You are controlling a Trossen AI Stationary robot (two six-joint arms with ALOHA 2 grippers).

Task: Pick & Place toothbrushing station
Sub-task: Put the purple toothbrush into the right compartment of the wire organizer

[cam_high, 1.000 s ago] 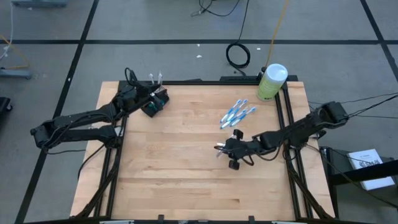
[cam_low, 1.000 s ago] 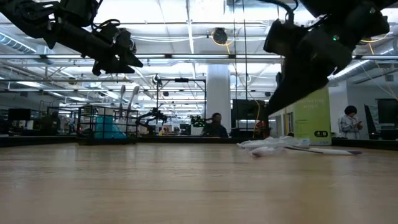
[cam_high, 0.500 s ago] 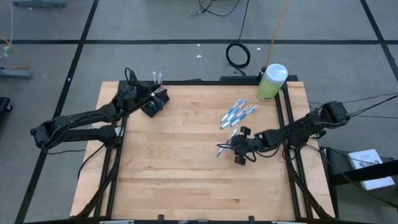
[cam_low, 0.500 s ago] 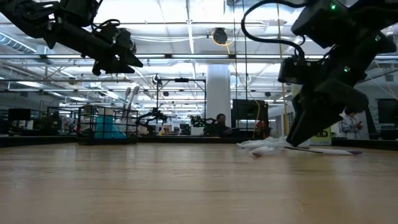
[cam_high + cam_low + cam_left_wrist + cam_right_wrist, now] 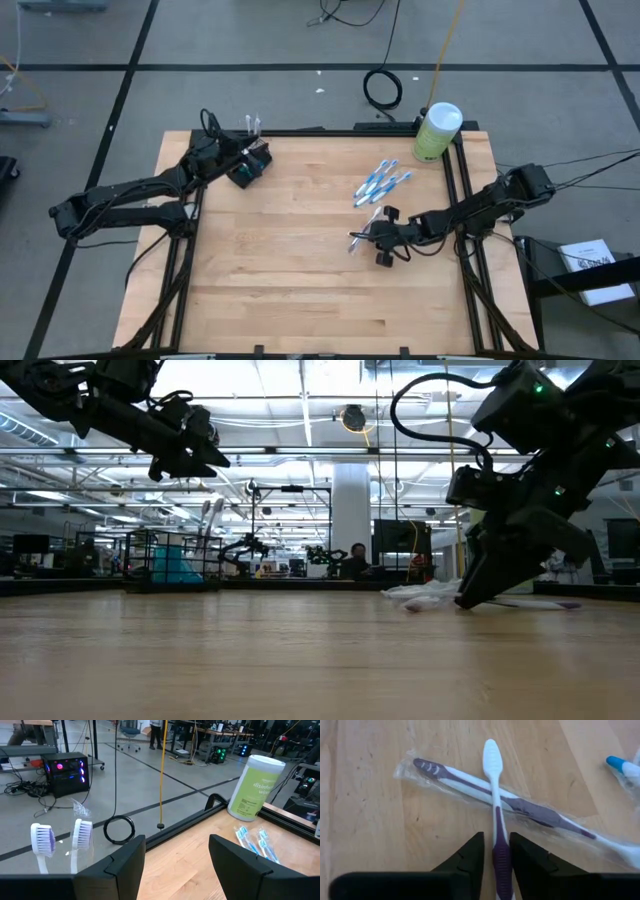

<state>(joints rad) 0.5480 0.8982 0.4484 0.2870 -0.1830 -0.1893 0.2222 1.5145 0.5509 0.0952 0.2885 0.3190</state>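
My left gripper hangs over the table's far left corner with the dark wire-mesh cup holder at its fingers. Two toothbrushes stand up out of the holder. My right gripper is down at the table right of centre, slightly open around a purple-and-white toothbrush. That brush lies crosswise over a wrapped purple-and-white toothbrush, which lies flat on the wood. Several blue-and-white toothbrushes lie in a loose group farther back. My left gripper carries the cup holder clear of the table, upright, with its fingers part open and about level. The gripper's body hides where they meet the holder. My right gripper has the purple handle of the toothbrush between its two fingers. The fingers slant down from the table's right side and lie along the brush. The white head end rests across the wrapped brush.
A pale green canister with a white lid stands at the far right corner. Black rails run along the table's edges. The near half of the wooden top is bare wood.
My right gripper has come down from above the table to the tabletop beside the purple-and-white toothbrush, tipping a little steeper.
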